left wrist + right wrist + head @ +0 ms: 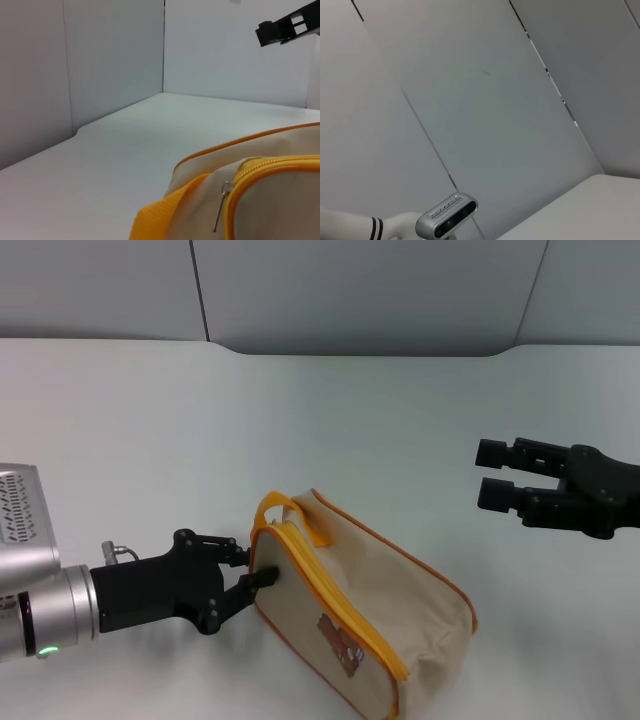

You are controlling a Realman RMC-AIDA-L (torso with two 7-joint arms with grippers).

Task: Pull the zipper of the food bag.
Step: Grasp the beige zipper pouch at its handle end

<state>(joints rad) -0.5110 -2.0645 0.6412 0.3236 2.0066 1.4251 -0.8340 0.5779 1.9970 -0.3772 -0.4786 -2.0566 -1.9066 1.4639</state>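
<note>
Beige canvas food bag (pixel 365 615) with orange piping is lying on the white table (pixel 330 430) at six o'clock. Left gripper (pixel 252 570), jaws narrowly parted, is being held at the zipper (pixel 330 595) end, presumably for its silver pull tab (pixel 221 205). Right gripper (pixel 497 473) is being kept at three o'clock, jaws wide and empty.

Tabletop (pixel 150 430): white, smooth, matte; grey wall panels along its far edge, with a rounded notch at the rear centre.

Item on it: one food bag (pixel 370 610), boxy beige canvas with orange piping, lying tilted on its side near the front edge, roughly central. Orange strap handle at its left end; brown patch on the side facing front; zipper (pixel 335 595) running along the upper face.
</note>
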